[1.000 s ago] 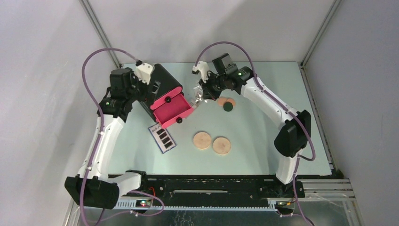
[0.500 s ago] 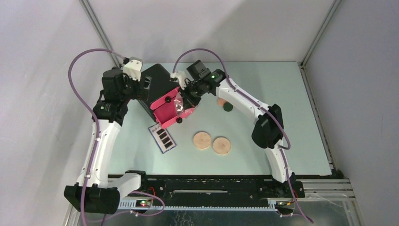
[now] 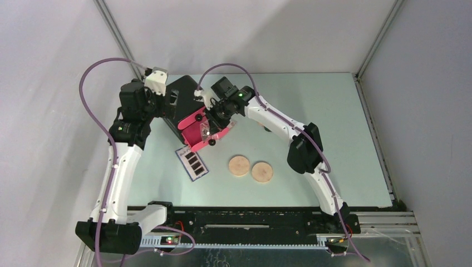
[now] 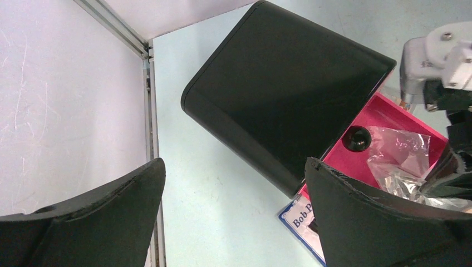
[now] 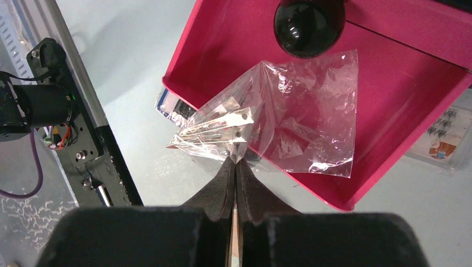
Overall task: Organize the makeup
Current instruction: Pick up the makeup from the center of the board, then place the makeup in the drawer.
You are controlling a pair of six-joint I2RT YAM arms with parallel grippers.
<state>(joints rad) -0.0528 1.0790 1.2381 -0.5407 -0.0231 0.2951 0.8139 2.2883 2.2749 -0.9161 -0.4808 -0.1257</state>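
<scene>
The left gripper (image 4: 234, 167) is hanging over the pale table (image 4: 222, 217) with its two black fingers (image 4: 106, 206) spread wide apart. Beyond them the black box (image 4: 284, 94) is sitting on the table. A pink drawer (image 4: 389, 114) is standing pulled out of the box's near end. The crumpled clear packet (image 4: 403, 158) is hanging from the right gripper's closed fingers over the drawer beside a round black knob (image 4: 356, 138). The right arm (image 4: 434, 55) is reaching in above the drawer. Below the drawer a corner of the flat palette (image 4: 303, 219), white with a blue edge and lettered "Bob", is peeking out. A metal rail (image 4: 149, 111) is running along the foot of the white wall (image 4: 61, 111).
</scene>
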